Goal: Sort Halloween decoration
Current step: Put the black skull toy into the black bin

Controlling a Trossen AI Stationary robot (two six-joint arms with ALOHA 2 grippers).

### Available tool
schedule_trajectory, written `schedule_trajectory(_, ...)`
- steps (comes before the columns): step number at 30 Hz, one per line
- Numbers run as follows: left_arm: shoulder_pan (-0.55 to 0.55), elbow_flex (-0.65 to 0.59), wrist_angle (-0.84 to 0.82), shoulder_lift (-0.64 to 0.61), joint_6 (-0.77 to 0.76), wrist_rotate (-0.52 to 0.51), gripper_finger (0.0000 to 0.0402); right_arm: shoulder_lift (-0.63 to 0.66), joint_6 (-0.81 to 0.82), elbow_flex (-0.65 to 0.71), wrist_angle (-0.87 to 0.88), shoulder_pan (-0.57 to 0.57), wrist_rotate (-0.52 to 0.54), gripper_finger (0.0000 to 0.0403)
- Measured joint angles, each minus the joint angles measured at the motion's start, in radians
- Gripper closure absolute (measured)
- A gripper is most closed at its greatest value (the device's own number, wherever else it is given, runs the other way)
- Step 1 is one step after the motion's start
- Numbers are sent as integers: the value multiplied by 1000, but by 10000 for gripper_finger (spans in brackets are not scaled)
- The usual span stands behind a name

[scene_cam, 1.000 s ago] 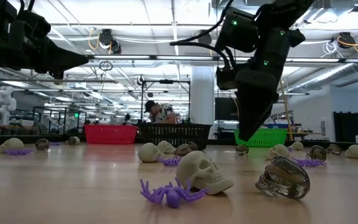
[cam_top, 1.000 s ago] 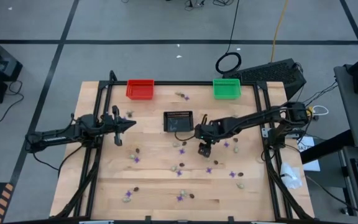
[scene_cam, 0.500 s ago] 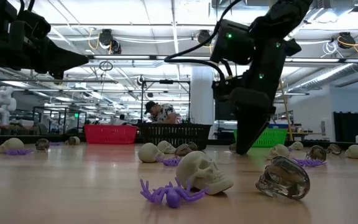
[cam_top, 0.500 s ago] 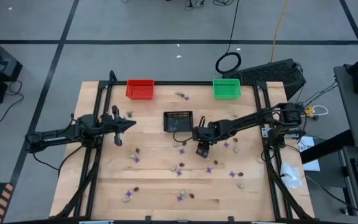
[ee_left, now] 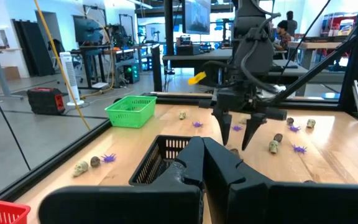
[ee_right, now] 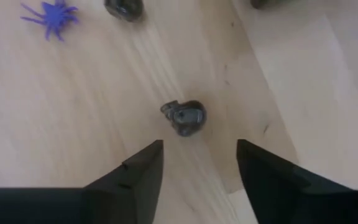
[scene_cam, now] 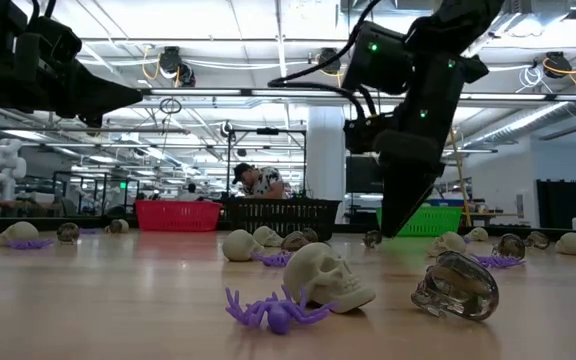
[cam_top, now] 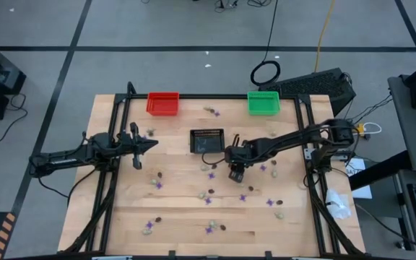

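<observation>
My right gripper (ee_right: pixel 196 167) hangs over the table (cam_top: pixel 179 217) middle, fingers spread, empty, above a dark skull (ee_right: pixel 184 117) lying just ahead of the tips. My left gripper (cam_top: pixel 149 145) waits clenched on the left side, empty. Other trinkets scattered, mostly too small to identify from above.

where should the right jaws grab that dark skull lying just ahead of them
Probably across the dark skull at its rounded sides, coming straight down from above. It lies alone on the bare wooden table, clear of the purple spider, and the right gripper already hangs over it with its jaws open wider than the skull, one to each side.
</observation>
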State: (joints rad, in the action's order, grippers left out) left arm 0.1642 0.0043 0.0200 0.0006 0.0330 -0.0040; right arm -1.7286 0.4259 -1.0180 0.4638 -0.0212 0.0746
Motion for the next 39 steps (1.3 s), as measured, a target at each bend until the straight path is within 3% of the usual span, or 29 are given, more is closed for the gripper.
schedule_trajectory(3,0,0,0,0,0,0,396,20,-78,0,-8,0,3,174)
schedule_trajectory(7,0,0,0,0,0,0,396,21,-307,-1,-33,0,-1,149)
schedule_trajectory(11,0,0,0,0,0,0,396,-5,-498,-2,-44,8,-28,146)
schedule_trajectory(16,0,0,0,0,0,0,396,-46,-551,-2,-90,40,-100,158)
schedule_trajectory(22,0,0,0,0,0,0,396,-67,-547,-2,-109,61,-127,202)
schedule_trajectory(33,0,0,0,0,0,0,396,-69,-551,-2,-146,66,-131,339)
schedule_trajectory(39,0,0,0,0,0,0,396,-65,-548,-4,-157,67,-129,358)
